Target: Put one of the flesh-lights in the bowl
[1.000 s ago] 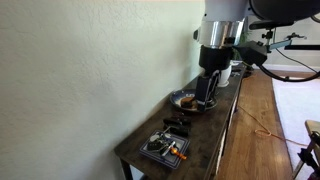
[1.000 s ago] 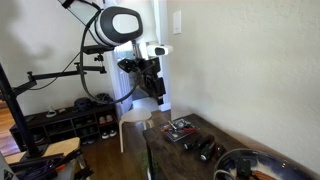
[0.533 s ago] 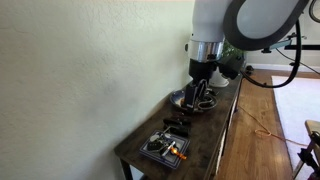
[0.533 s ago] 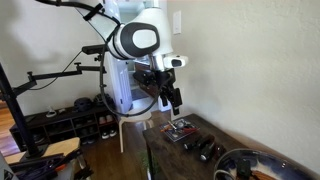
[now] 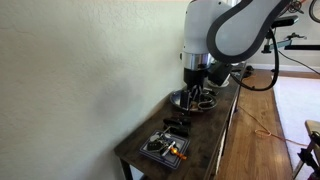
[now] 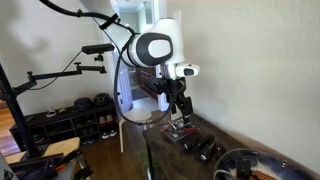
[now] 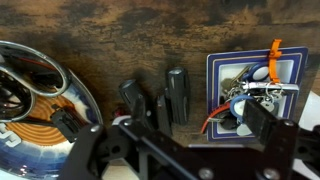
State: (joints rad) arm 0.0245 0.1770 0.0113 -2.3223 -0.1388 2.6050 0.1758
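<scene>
Dark wooden counter (image 7: 120, 30) against a pale wall. Black flashlights (image 7: 177, 92) lie side by side on the counter between the bowl (image 7: 50, 120) and the tray (image 7: 213, 90), a similar black object inside the bowl. Hand (image 6: 180, 115) hovers above them, fingers spread wide, holding nothing.

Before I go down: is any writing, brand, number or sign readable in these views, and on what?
No full word can be read in any view.
On the flashlights: plain black, no marking visible.
On the bowl: a ring pattern and white marks like an "S", only partly readable.
In the tray: the contents are too small and blurred to show any label.
</scene>
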